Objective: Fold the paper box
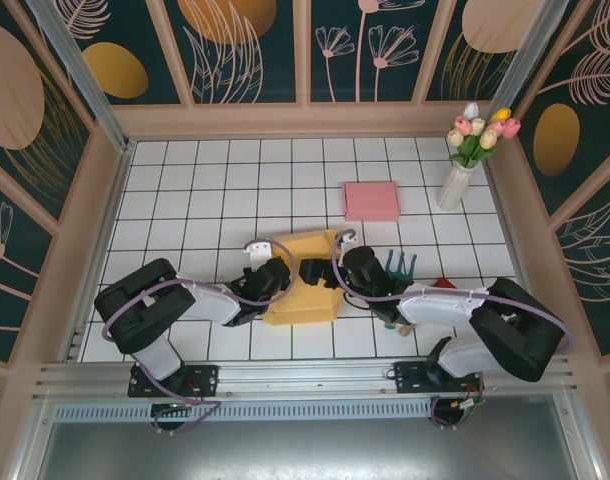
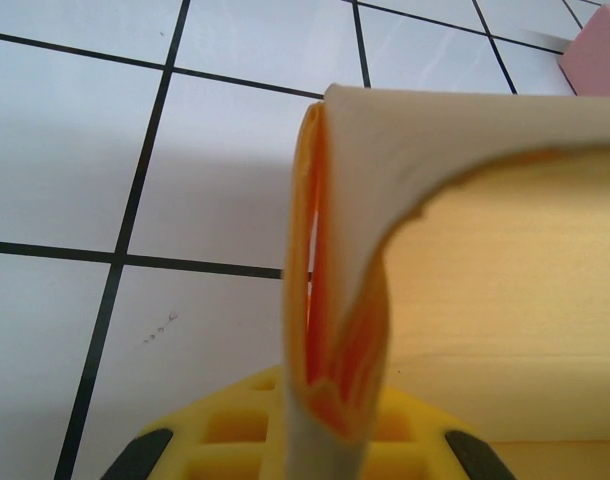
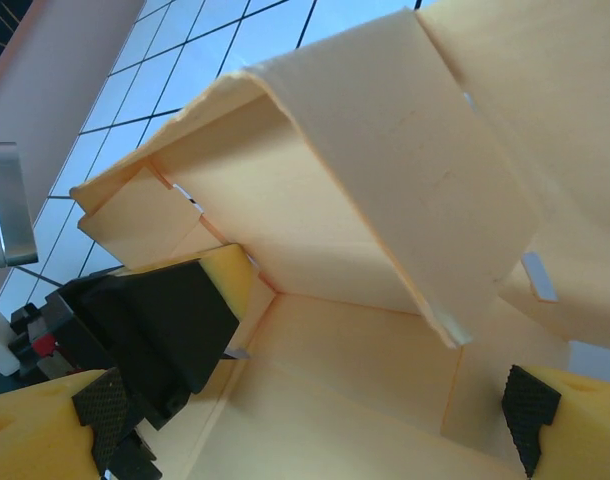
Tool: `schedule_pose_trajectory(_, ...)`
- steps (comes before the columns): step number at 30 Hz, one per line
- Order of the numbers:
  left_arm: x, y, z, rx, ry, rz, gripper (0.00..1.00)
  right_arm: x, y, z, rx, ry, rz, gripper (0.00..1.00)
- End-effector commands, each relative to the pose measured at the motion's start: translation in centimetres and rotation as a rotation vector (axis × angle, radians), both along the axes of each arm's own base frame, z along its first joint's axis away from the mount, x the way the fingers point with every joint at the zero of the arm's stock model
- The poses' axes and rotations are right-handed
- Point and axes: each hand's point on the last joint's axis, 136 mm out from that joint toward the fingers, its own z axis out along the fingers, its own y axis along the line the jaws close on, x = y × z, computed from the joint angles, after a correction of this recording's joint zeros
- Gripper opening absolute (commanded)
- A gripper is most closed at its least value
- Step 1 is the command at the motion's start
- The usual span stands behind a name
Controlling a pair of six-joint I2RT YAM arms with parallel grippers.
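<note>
Wall folding in hand. Left end effector [image 2: 320,440] pinches a flap [image 2: 337,330] of the box [image 1: 297,305]. Right end effector [image 3: 315,415] gapes wide inside. Next: push the loose wall [image 3: 385,170] upright.

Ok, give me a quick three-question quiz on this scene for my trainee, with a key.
1. True or false: the left fingers are shut on a wall of the paper box.
2. The right fingers are: A) wide open; B) shut on the box; C) shut on nothing.
3. What colour is the flat block lying beyond the box?
Key: 1 true; 2 A; 3 pink.
</note>
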Motion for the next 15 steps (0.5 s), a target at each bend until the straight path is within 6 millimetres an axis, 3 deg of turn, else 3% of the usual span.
schedule_pose_trajectory(1,-0.8,0.8,-1.3,0.037,0.038,-0.002,0.02,0.1,1.2,1.7,0.021,-0.032,0.029,0.99)
schedule_pose_trajectory(8,-0.9,2.1,-1.2,0.092,0.020,0.026,0.01,-0.7,-1.3,4.2,-0.118,-0.101,0.029,0.99)
schedule_pose_trajectory(15,-1.0,3.0,-0.1,0.107,-0.007,0.040,0.02,-3.1,-4.6,9.0,-0.267,-0.251,0.137,0.99)
